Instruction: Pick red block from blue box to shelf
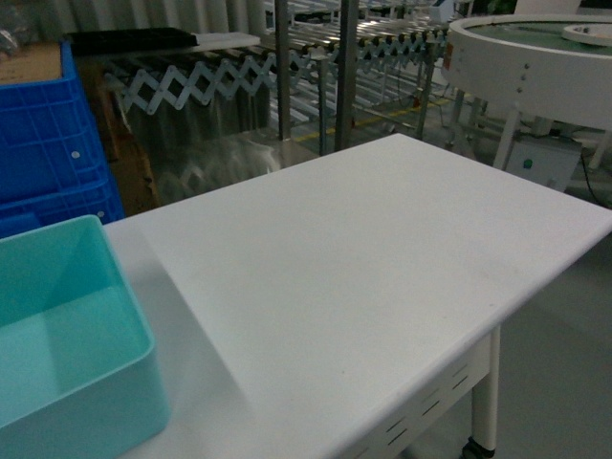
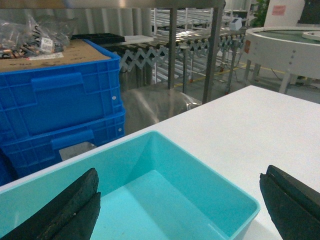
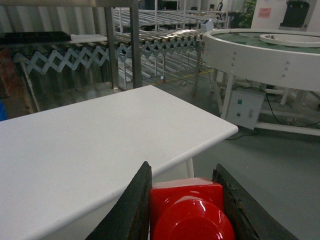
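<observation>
One white table is filling most of the head view, with one blue box sitting at its 8 o'clock corner, its visible inside showing nothing. Two dark blue crates are standing stacked behind the box at about 10 o'clock, and the steel posts of one shelf are rising at 12 o'clock past the table's far edge. One round white conveyor is showing at 2 o'clock. Neither claw is appearing in this view.

From the left wrist, the left claw is hanging wide open over the blue box, its two black fingers sitting at 7 and 5 o'clock with only turquoise between them. The two crates are showing at 10 o'clock, the upper one carrying cardboard and bagged bits.

From the right wrist, the right claw is squeezing one red block at 6 o'clock, both fingers pressing its sides, the round stud facing the camera. The block is hanging just off the table's near edge, with the shelf posts standing at 11 o'clock beyond.
</observation>
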Tool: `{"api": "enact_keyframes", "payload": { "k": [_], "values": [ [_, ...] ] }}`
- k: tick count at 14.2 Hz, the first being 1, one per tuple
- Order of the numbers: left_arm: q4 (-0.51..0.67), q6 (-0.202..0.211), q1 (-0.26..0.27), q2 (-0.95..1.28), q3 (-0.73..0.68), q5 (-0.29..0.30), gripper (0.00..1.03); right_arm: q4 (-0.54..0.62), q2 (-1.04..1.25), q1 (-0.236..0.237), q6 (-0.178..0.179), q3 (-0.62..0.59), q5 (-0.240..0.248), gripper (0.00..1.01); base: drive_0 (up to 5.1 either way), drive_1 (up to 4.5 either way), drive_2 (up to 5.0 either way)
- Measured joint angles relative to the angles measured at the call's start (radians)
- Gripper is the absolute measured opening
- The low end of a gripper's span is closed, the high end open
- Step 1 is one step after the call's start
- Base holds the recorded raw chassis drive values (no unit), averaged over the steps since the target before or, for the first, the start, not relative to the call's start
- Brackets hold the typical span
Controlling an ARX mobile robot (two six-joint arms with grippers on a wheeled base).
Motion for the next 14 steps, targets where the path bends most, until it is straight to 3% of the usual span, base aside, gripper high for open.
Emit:
{"api": "enact_keyframes", "payload": {
  "k": [14],
  "values": [
    [0.000,0.000,0.000,0.000,0.000,0.000,0.98,0.000,0.000,0.000,0.000,0.000,0.000,0.29,-1.5,-1.48,-1.5]
  ]
}}
